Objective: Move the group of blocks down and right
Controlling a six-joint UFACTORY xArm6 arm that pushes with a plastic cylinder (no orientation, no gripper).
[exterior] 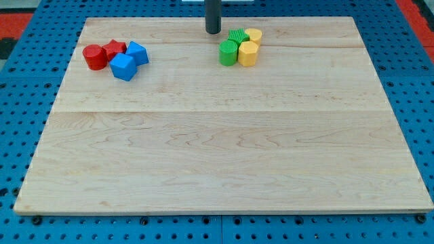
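Observation:
Two groups of blocks lie near the view's top of the wooden board (224,156). At the left sit a red cylinder (94,57), a red star (114,48), a blue block (137,53) and a blue cube (123,67), all touching. Near the top centre sit a green cylinder (228,52), a green star-like block (238,36), a yellow block (254,36) and a yellow hexagonal block (248,53), packed together. My tip (213,31) stands just to the upper left of this green and yellow group, a small gap from the green blocks.
The board rests on a blue pegboard surface (27,81) that surrounds it on all sides. A red patch (417,10) shows at the view's top right corner.

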